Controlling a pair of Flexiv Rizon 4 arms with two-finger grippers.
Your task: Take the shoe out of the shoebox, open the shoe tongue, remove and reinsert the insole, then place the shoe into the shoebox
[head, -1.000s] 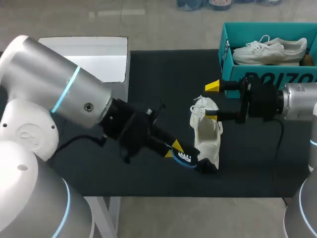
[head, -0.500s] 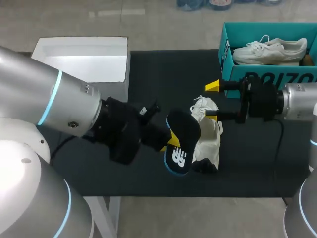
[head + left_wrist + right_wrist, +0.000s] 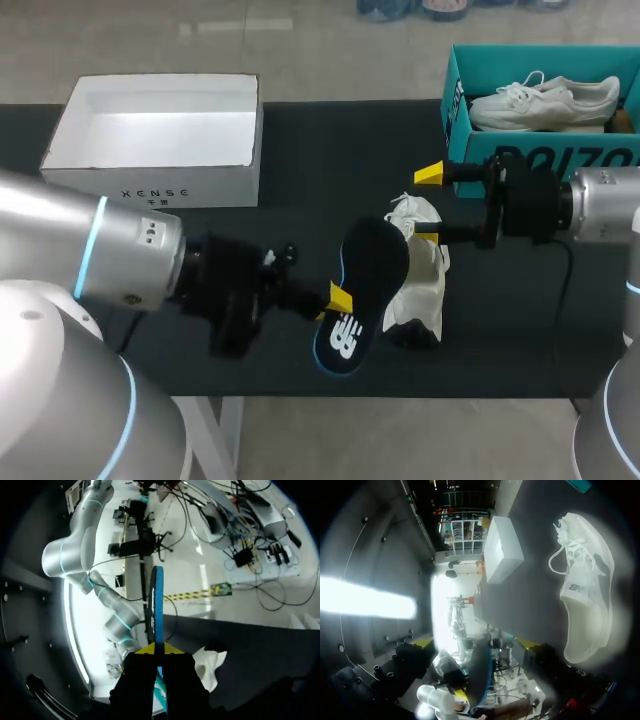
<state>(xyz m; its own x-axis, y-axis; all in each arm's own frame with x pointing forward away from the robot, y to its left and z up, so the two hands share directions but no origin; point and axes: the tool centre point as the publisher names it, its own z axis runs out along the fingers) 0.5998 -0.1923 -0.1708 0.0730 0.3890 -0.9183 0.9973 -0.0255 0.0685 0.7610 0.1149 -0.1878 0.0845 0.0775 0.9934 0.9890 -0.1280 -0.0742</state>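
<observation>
L arm came in from the left, high over the counter. L pincer was closed on the insole, both yellow tips pinching its side edge near the end w/ the white logo. Insole was black w/ a blue rim, lifted off the counter and tilted: plain end up toward the shoe, logo end down toward the front edge. In L wrist view the insole stood edge-on between the tips of the L pincer, sticking straight out ahead of the fingers, w/ the shoe on the counter off to one side.

Shoe was white, lying on the counter approx mid-right, out of both boxes, well below the insole.

R arm came in from the right. R pincer was spread wide, gripping nothing. Its nearer tip hung well above the shoe, the farther tip apart from the shoe, over bare counter. In R wrist view the shoe lay beside the fingers, laces showing, w/ the white shoebox farther ahead.

White shoebox sat open-topped at the far-left of the counter, well apart from the shoe. Teal shoebox sat at the far-right corner w/ a second shoe, also white, lying in it.
</observation>
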